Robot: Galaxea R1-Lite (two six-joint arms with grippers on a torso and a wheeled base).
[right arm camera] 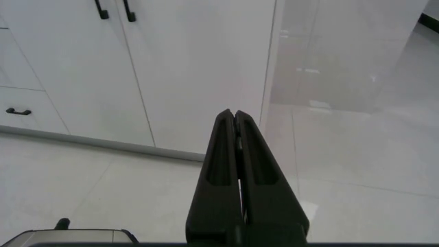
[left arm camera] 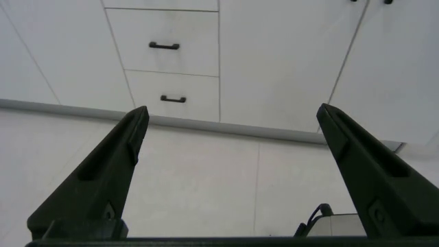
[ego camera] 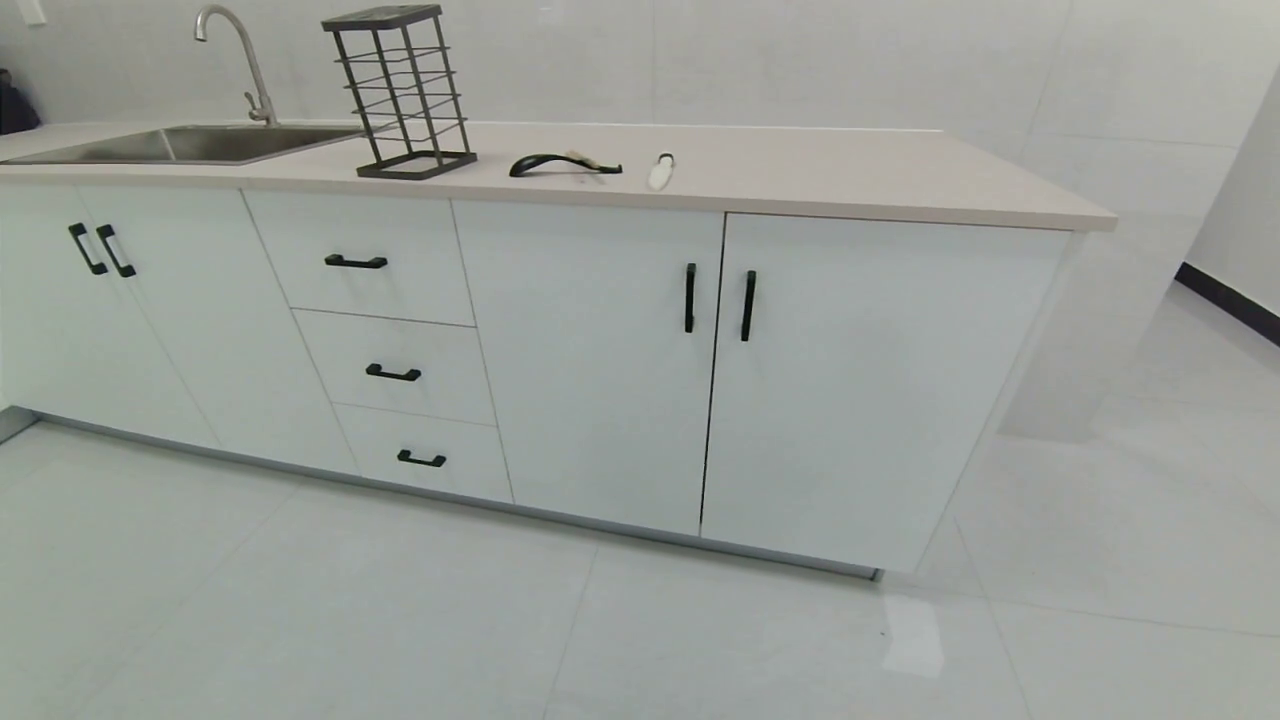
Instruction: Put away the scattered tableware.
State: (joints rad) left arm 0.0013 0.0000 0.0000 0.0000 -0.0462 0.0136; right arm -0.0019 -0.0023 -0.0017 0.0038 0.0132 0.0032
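Beige countertop (ego camera: 850,170) bearing black rack (ego camera: 403,92) tops white cabinets (ego camera: 590,380) with 3 drawers (ego camera: 420,345).

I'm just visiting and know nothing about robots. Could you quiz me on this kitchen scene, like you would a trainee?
1. True or false: the left tool is shut.
2. Which stands nearest the sink? A the black rack, B the white utensil, C the black utensil.
3. How many drawers are stacked under the counter?
Key: 1 false, it is open; 2 A; 3 three.
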